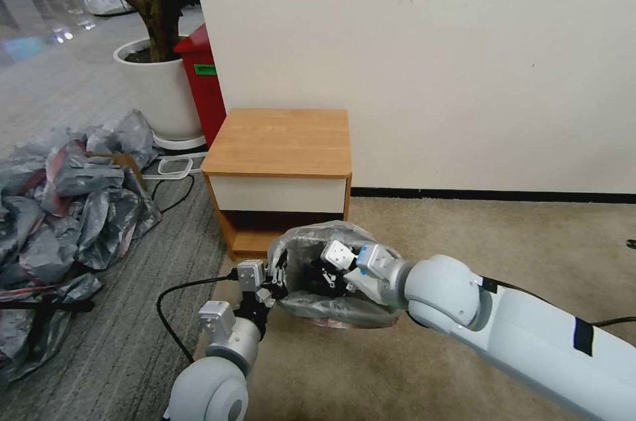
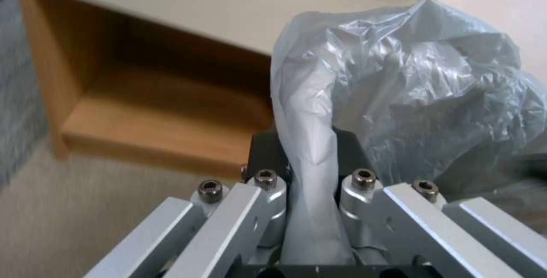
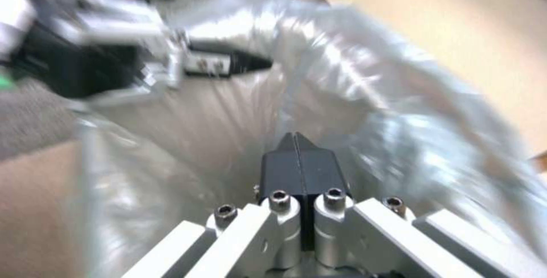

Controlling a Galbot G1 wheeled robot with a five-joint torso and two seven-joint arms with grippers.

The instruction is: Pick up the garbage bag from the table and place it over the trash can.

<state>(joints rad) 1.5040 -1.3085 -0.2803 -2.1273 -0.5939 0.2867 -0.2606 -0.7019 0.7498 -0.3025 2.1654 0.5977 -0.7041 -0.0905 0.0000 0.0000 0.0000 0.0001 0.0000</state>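
I have the bag (image 1: pixel 331 275) off the table (image 1: pixel 278 142) and hanging low in front of its shelf gap, over the carpet, held between both arms. My left claw (image 1: pixel 275 282) is clamped tight on a gathered fold of film at the bag's left edge; in the left wrist view that fold (image 2: pixel 310 175) runs straight down between the black pads. My right claw (image 3: pixel 296 149) is pushed in from the right with its pads pressed together, tips meeting. It sits inside the open mouth, film billowing round it, and I can't tell whether any plastic is pinched between them.

I judge the bag nearly weightless, limp and slick: it will sag, cling and slip from a shallow pinch, and it could tear if the two arms pull apart hard. The safest hold is a bunched fold at the rim, on opposite sides, so the mouth can be spread.

I can't make out the bin from here. I can read no writing; the red bin (image 1: pixel 202 93) far left carries a green label, illegible.
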